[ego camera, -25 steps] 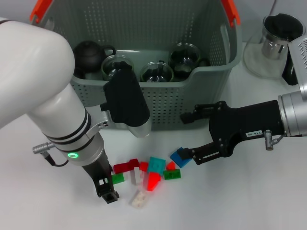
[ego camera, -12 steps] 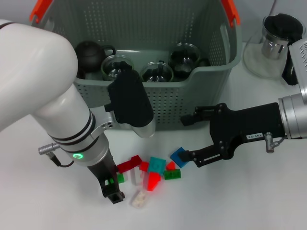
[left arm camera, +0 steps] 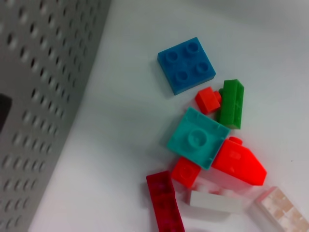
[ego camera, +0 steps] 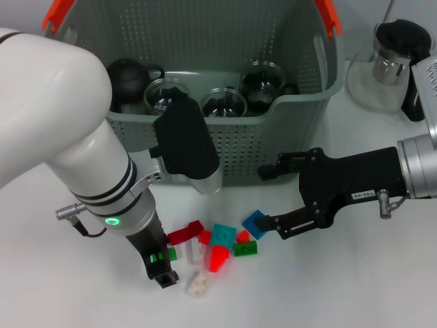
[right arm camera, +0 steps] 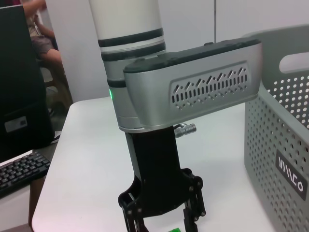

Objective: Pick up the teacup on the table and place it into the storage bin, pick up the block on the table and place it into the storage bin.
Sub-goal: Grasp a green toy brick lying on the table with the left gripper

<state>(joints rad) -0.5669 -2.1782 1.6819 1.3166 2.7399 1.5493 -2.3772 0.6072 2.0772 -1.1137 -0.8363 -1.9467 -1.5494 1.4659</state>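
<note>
Grey-green perforated plastic storage bin [ego camera: 300, 109] w/ orange handle ends sits at rear of white table [ego camera: 355, 287]; glass teacups [ego camera: 223, 102] and a dark teapot [ego camera: 127, 76] lie inside. Loose pile of plastic blocks on table just in front of bin: blue square block [ego camera: 256, 223], teal block [ego camera: 222, 235], red wedge block [ego camera: 217, 258], dark red bar block [ego camera: 181, 235]. Left gripper [ego camera: 162, 272] low at pile's left edge, fingers parted, nothing held. Right gripper [ego camera: 268, 198] beside blue block, jaws wide open, empty. Glass pitcher [ego camera: 389, 65] stands right of bin.
</note>
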